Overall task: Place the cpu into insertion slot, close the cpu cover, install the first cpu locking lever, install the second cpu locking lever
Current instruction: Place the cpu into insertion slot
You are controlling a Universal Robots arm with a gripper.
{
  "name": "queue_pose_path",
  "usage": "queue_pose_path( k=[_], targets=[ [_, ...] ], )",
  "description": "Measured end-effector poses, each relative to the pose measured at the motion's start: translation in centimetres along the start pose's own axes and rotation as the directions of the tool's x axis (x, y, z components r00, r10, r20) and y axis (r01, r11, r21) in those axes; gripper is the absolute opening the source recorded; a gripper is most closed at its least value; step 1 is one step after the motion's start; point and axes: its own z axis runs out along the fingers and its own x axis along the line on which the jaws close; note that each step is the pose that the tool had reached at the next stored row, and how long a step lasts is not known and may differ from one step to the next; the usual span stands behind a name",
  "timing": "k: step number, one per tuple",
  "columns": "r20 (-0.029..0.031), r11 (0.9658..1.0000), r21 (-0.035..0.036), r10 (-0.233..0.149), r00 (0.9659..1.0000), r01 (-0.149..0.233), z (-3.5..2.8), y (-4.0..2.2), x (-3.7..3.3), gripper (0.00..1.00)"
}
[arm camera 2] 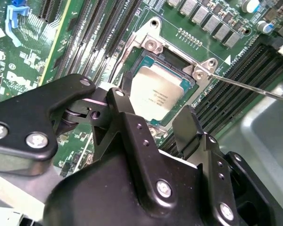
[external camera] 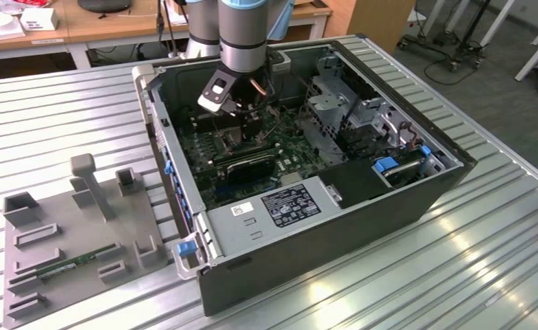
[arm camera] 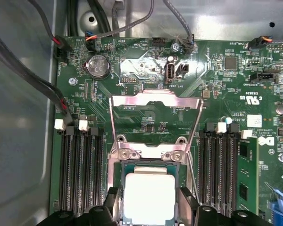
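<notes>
The computer case (external camera: 342, 227) lies open on the table, and my gripper (external camera: 243, 134) reaches down into it over the green motherboard (external camera: 205, 148). In both wrist views the silvery-grey cpu (arm camera 2: 158, 94) (arm camera: 148, 193) sits between my black fingers (arm camera 2: 127, 122), which press on two opposite edges. The gripper (arm camera 2: 155, 107) (arm camera: 148, 205) holds the chip at the insertion slot (arm camera 2: 172, 59), whose dark centre shows past the chip's far edge. Behind the slot, the cpu cover (arm camera: 155, 96) stands flipped open. A thin locking lever (arm camera 2: 254, 88) sticks out sideways, unlatched.
Black memory slots (arm camera: 82, 174) flank the socket, and a green memory stick (arm camera: 247, 179) sits in one. Cables (arm camera: 33, 80) run along the case wall. A grey fixture (external camera: 67, 234) at the exterior view's left holds another memory stick (external camera: 76, 262). The power supply (external camera: 278, 206) borders the board.
</notes>
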Motion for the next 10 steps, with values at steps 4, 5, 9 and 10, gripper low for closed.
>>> queue_pose_path(
  k=[4, 5, 9, 10],
  targets=[
    [0.0, 1.0, 0.0, 0.0, 1.0, 0.0, -0.7, 0.03, 0.02, 0.62],
    [0.0001, 1.0, 0.0, 0.0, 1.0, 0.0, -0.86, 0.04, 0.02, 0.62],
    [-0.0003, 1.0, -0.0002, 0.0, 1.0, 0.0, -0.97, 0.05, 0.03, 0.62],
    [0.0, 1.0, 0.0, 0.0, 1.0, 0.0, -0.99, 0.05, 0.02, 0.62]
  ],
)
